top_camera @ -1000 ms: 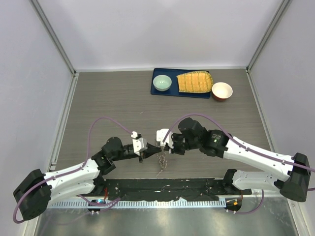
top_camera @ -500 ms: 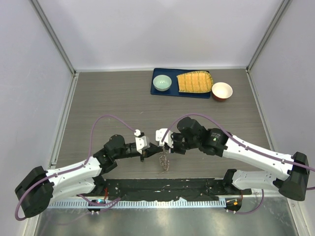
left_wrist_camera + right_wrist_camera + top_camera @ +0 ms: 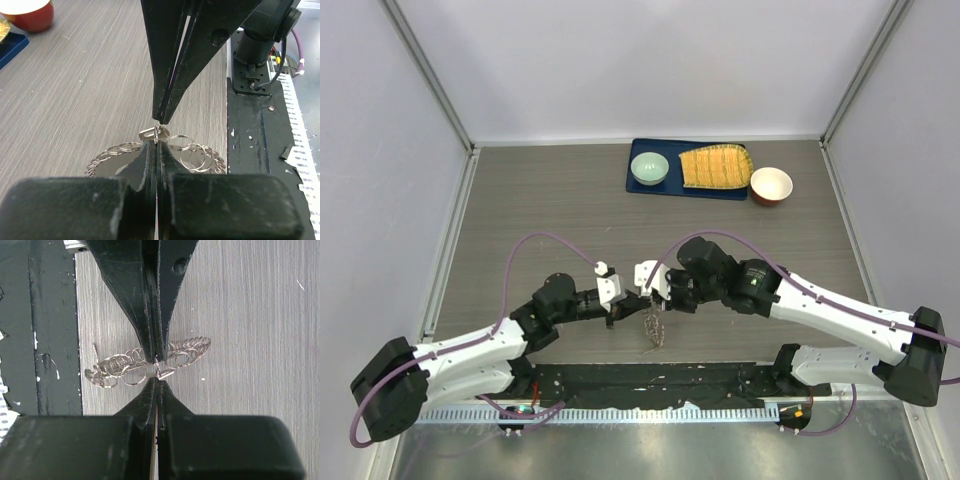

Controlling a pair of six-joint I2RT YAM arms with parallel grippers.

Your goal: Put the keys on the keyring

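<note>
My two grippers meet tip to tip well above the table near its front edge. My left gripper (image 3: 624, 311) (image 3: 157, 143) is shut on a tiny thin silver key (image 3: 157, 133), seen edge on at its tips. My right gripper (image 3: 655, 303) (image 3: 158, 381) is shut on the rim of the keyring (image 3: 651, 331) (image 3: 125, 365), a grey metal ring fringed with many small loops that hangs below both tips. In the right wrist view the key (image 3: 166, 372) sits against the ring between the two sets of tips. Whether the key is threaded on I cannot tell.
A blue tray (image 3: 688, 188) at the back holds a pale green bowl (image 3: 649, 168) and a yellow ribbed mat (image 3: 716, 167). A red and white bowl (image 3: 771, 186) stands right of it. A black strip (image 3: 650, 382) runs along the front edge by the arm bases.
My left gripper has hardly moved and is still at the right gripper's tips. The right gripper and the hanging keyring have hardly moved.
</note>
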